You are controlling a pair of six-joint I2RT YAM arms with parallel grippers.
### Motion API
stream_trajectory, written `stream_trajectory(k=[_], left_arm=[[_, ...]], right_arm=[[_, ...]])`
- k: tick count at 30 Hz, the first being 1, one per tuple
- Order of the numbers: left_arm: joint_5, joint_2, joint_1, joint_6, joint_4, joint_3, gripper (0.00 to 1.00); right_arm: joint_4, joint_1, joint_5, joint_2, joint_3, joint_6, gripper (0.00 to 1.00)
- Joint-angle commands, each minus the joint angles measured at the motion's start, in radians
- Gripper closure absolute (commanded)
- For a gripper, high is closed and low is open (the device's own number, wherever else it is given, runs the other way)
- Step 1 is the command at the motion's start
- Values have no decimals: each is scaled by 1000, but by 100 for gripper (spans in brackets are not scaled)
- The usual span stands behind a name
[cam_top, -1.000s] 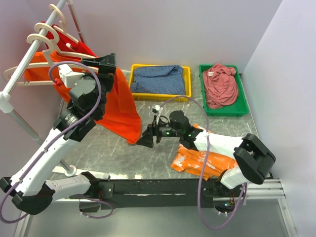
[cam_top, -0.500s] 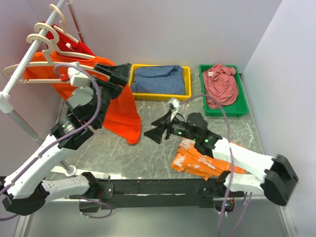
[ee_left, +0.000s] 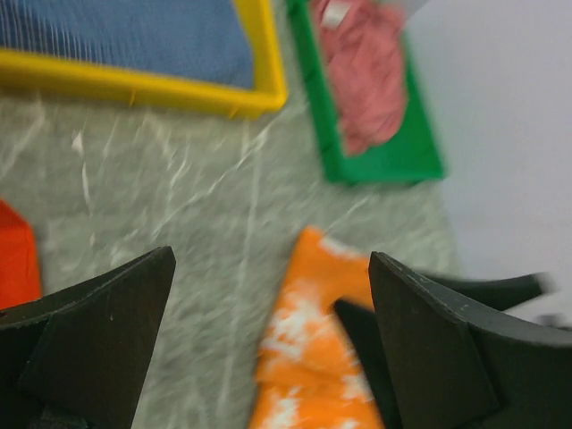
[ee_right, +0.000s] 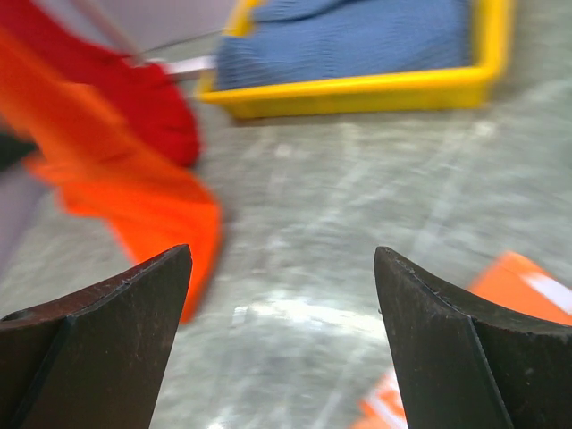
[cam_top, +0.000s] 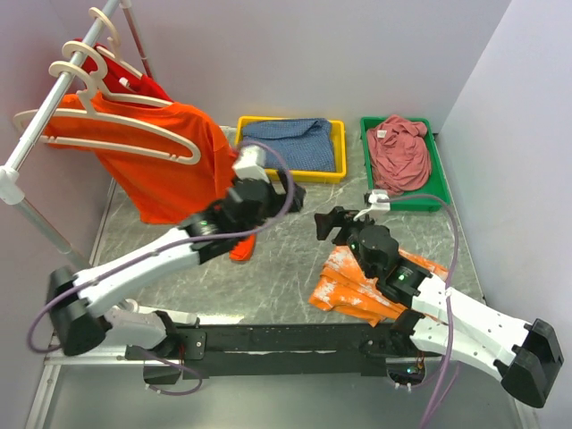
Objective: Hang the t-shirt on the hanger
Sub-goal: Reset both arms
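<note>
The bright orange-red t-shirt (cam_top: 170, 165) hangs from the rack at the left. A cream hanger (cam_top: 154, 128) lies across its shoulders, and its lower hem reaches down behind my left arm. Neither gripper touches it. My left gripper (cam_top: 288, 192) is open and empty over the marble table, to the right of the shirt. Its wrist view (ee_left: 270, 259) shows the table and only a sliver of the shirt (ee_left: 13, 255). My right gripper (cam_top: 325, 223) is open and empty, well above the table centre. Its wrist view (ee_right: 281, 252) shows the t-shirt (ee_right: 116, 192) at the left.
More cream hangers (cam_top: 76, 70) and a darker red t-shirt (cam_top: 134, 85) hang on the metal rail (cam_top: 36, 130). A yellow tray (cam_top: 290, 174) holds blue cloth and a green tray (cam_top: 402, 198) holds pink cloth. A lighter-orange smudged cloth (cam_top: 353, 286) lies under my right arm.
My left gripper has come away from the t-shirt at the rack and swung down and right over the table. My right gripper has drawn back to the right. The t-shirt now hangs free.
</note>
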Motion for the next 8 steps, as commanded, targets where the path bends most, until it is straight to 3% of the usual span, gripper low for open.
stream_trajectory(k=[1,8], left_arm=[[-5,85,-40,57,30,-47,4],[45,191,-56,103,96,-107,4]], right_arm=[[-24,-6,211,-38,-29,46,9],[-137,-6,275,-9,-11,140,3]])
